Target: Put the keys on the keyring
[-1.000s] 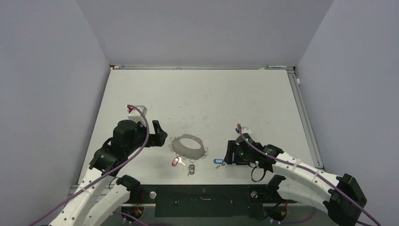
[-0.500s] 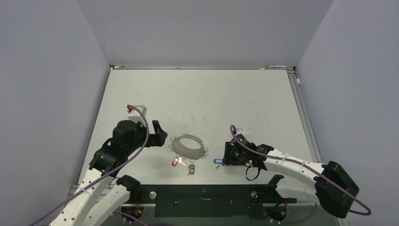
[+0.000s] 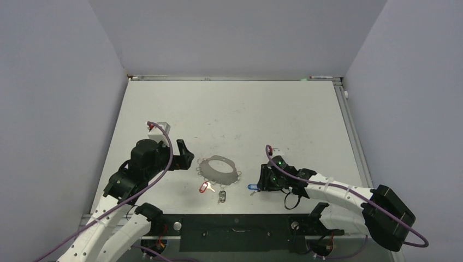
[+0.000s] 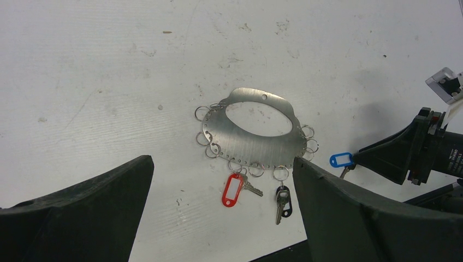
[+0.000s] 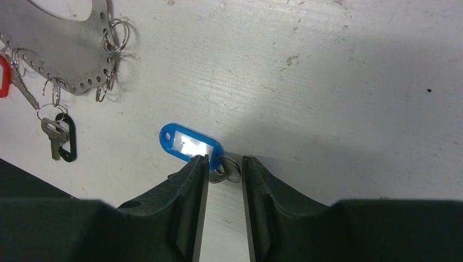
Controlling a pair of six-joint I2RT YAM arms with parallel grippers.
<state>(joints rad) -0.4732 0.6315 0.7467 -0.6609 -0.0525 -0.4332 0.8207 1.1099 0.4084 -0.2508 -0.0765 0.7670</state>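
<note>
Grabbing the blue-tagged key [image 5: 188,143] by its wire loop [image 5: 228,171] looks right. Right gripper [image 5: 224,159] straddles it about a quarter open, gripping nothing yet; squeeze gently.

Your top view looks down from high behind over the whole table [image 3: 235,109]; both wrist views look down closer, the right nearest, sharing the keyring [image 4: 251,147].

White arm links [image 3: 338,191] with chunky black joints [image 3: 144,155], purple cables [image 3: 170,146] looping around, tiny green LED [image 3: 280,162], matte black fingers [image 5: 180,213].
</note>
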